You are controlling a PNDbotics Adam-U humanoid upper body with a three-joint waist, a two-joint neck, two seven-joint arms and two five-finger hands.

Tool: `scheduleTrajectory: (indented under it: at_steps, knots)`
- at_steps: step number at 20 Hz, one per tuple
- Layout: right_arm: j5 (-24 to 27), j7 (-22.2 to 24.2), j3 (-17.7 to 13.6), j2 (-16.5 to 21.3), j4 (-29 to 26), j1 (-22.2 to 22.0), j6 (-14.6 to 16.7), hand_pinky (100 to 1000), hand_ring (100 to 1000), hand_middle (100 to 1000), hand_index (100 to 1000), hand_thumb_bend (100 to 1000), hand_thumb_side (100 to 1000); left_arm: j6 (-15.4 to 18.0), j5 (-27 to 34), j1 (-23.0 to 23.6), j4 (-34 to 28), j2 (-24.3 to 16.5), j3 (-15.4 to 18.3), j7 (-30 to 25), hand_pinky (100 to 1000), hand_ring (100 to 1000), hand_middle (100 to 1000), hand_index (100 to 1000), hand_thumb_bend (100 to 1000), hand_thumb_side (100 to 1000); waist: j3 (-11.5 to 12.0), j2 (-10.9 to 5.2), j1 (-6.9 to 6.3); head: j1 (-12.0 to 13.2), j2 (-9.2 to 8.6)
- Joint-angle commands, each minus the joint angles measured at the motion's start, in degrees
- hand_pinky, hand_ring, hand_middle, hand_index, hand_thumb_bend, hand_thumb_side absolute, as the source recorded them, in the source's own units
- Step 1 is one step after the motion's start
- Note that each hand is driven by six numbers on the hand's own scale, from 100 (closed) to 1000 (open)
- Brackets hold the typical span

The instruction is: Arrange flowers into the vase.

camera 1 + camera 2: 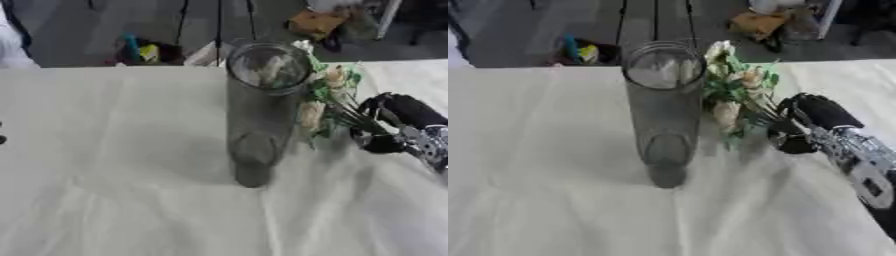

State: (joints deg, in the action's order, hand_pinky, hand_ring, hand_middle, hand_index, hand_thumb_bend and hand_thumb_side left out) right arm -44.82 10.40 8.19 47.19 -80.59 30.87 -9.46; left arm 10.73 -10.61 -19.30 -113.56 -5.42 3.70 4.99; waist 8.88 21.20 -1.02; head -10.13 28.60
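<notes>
Right hand (811,122), fingers curled round the stems of a cream-and-green flower bunch (732,90), holds it just beside the tall clear glass vase (662,115) (upright on white cloth); blooms should clear the rim before lowering.

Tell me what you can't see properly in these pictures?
- The right hand: its fingers curl round the flowers, but the grip is blurred in both eye views.
- The flower stems' lower ends, hidden inside that hand.
- The vase: too blurred to tell whether it holds water.
- The left hand: only its fingertips show, at the left edge of the left eye view.
- The floor clutter beyond the table is too blurred to name.
</notes>
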Motion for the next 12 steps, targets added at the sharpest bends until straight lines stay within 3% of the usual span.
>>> scheduleTrajectory:
  at_steps: [1,12]
  knots:
    - [-1.8,0.2,-0.3,2.0,-0.2,1.1,-0.5,506,531,408,676,100,404,0.1,0.0,-0.5,-1.0,-0.2,-0.5,-0.1,585,636,711,867,100,1000,0.0,-0.17,-0.14,-0.1,-0.8]
    - [-6.5,1.8,0.4,1.8,0.8,1.5,-0.2,459,502,444,651,100,405,0.2,0.2,-0.5,-1.0,-0.2,-0.6,-0.1,582,634,708,863,100,1000,0.3,-0.1,-0.02,-0.3,-0.93]
